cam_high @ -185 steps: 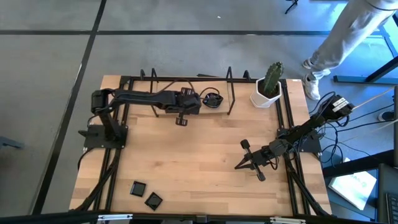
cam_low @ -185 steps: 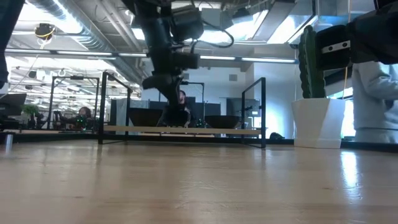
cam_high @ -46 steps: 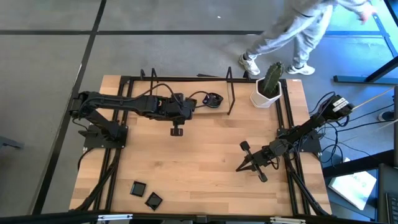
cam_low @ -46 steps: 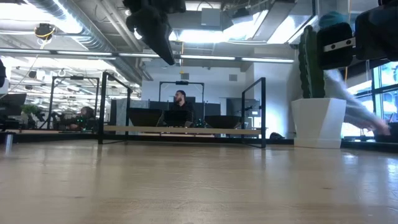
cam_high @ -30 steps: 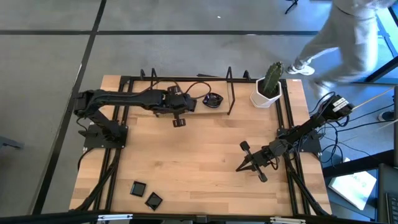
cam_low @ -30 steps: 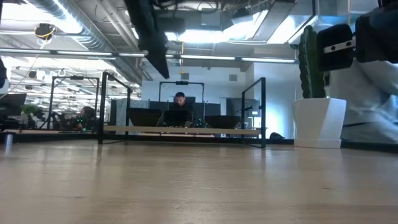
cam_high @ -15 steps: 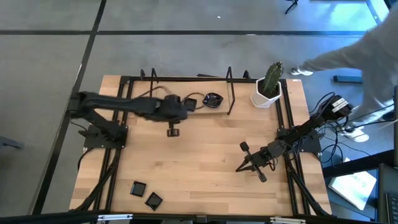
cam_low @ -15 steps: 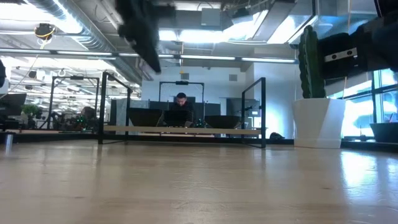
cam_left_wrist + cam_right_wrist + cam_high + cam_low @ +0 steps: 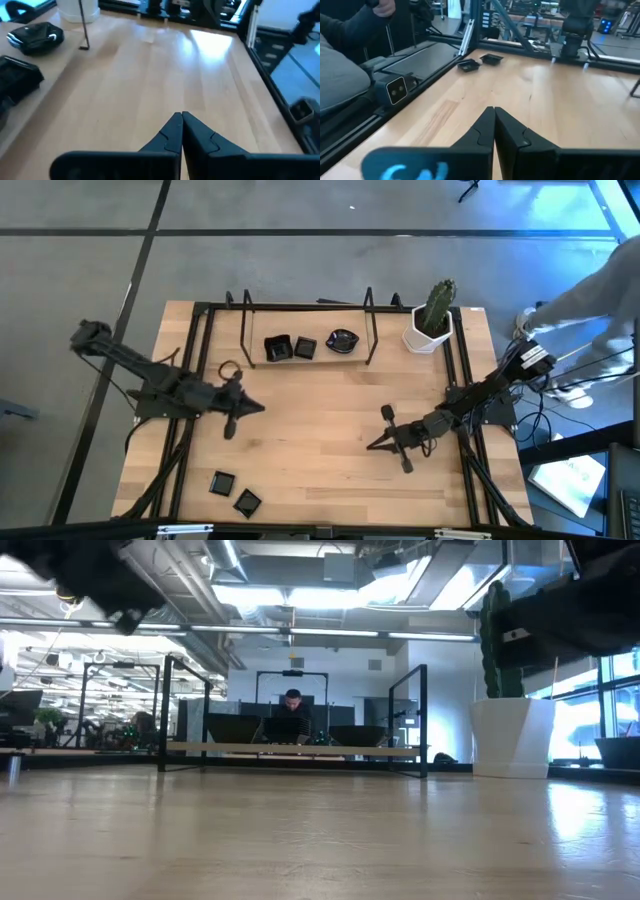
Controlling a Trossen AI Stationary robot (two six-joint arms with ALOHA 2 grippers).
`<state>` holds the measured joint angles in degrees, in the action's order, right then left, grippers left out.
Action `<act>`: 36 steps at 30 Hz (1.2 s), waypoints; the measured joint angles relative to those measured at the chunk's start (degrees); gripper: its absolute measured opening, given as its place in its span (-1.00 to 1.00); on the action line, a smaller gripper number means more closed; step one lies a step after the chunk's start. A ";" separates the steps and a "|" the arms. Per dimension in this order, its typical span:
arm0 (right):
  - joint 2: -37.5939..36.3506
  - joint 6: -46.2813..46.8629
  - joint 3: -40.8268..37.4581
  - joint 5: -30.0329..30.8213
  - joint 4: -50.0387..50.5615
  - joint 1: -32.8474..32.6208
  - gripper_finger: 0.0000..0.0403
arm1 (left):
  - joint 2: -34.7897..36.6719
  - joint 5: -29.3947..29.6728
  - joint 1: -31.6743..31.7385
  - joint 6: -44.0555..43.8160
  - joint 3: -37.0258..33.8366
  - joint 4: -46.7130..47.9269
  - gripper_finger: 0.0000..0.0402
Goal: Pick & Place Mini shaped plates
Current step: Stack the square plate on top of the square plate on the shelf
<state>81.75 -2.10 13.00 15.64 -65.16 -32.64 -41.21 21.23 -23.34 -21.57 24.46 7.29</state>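
The left jaws (image 9: 232,423) are pressed together with nothing between them, as the left wrist view shows plainly (image 9: 181,131); they hover over bare wood toward nine o'clock on the table (image 9: 320,450). The right jaws (image 9: 389,442) are likewise pressed together and empty (image 9: 493,125), sitting toward four o'clock of the table's centre.

The task's things lie in two groups. Three black plates rest on the far rack (image 9: 372,330) at twelve o'clock: two square ones (image 9: 278,348) (image 9: 305,347) side by side and a rounded wavy-edged one (image 9: 342,340) just beside them. Two more square plates (image 9: 222,482) (image 9: 246,502) lie near the front edge around seven o'clock, close to each other, well apart from either arm; the right wrist view sees them across the table (image 9: 481,62).

My judgement is that the front pair is what remains to be fetched, and the risks start at the jaws. Closed as they are, a descent onto a plate would press or shove it instead of gripping it. These plates look low and glossy, so a grip on a thin rim could slip, and since the two sit close, reaching for one could knock the other toward the edge. On the rack, the row already sits near a black upright post; a careless placement could nudge a seated plate or strike the frame. The white cactus pot (image 9: 430,330) at one o'clock stands clear of that path.
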 joint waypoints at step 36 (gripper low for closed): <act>10.96 4.48 35.64 9.24 47.46 6.53 -0.95 | 24.53 35.56 -14.29 21.74 -23.97 -34.93 -0.98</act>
<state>92.71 2.37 48.64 24.88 -17.70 -26.12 -16.69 56.80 -37.63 0.17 0.49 -27.64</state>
